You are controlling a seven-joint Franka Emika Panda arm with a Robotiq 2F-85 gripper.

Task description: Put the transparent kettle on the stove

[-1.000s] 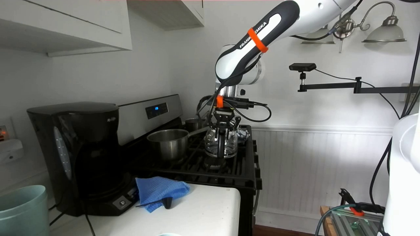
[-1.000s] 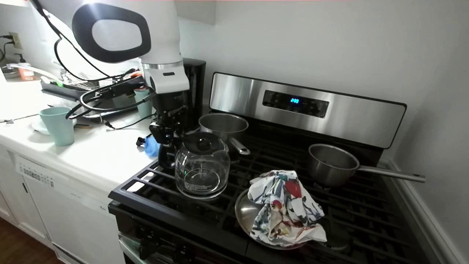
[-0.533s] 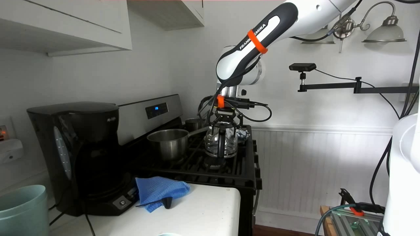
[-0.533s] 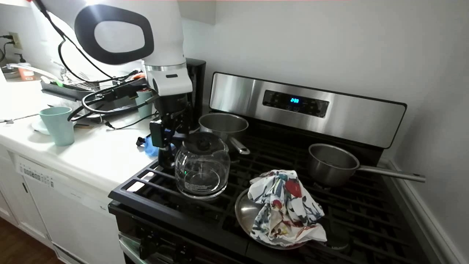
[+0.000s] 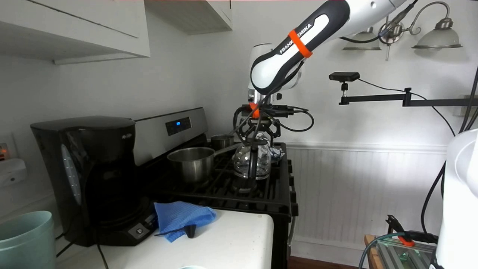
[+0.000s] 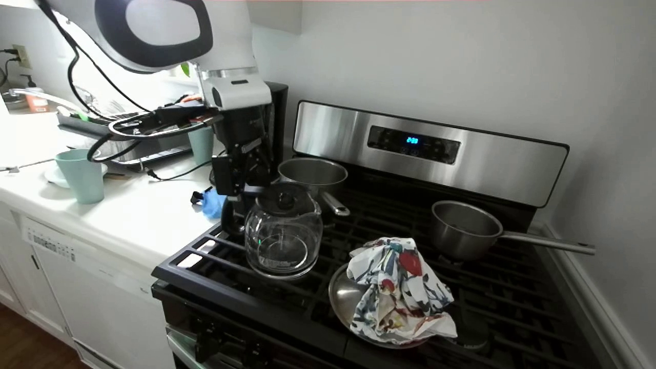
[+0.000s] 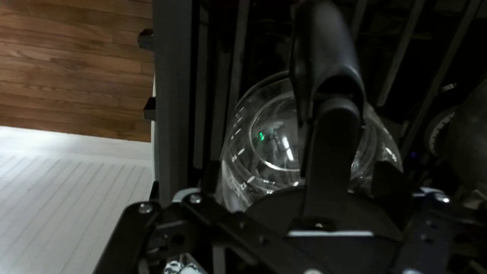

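the round kettle of clear glass (image 6: 283, 241) stands on the black metal stove (image 6: 379, 218) near its front edge, towards the corner by the white counter (image 6: 138, 220). the black two-fingered gripper (image 7: 298, 177) has its fingers wide apart, holding nothing. the kettle is probably light, slick and breakable, its curved black handle (image 7: 335, 129) stiff: pinch there.

Robot arm (image 5: 322, 24), white with black sections, seen slanting down from the upper right in an exterior view. I note the bend above the wrist (image 6: 238, 93), which hangs near vertical. Pincer (image 5: 258, 144) directed downward in front of me, its fingers (image 7: 391, 196) spread apart.
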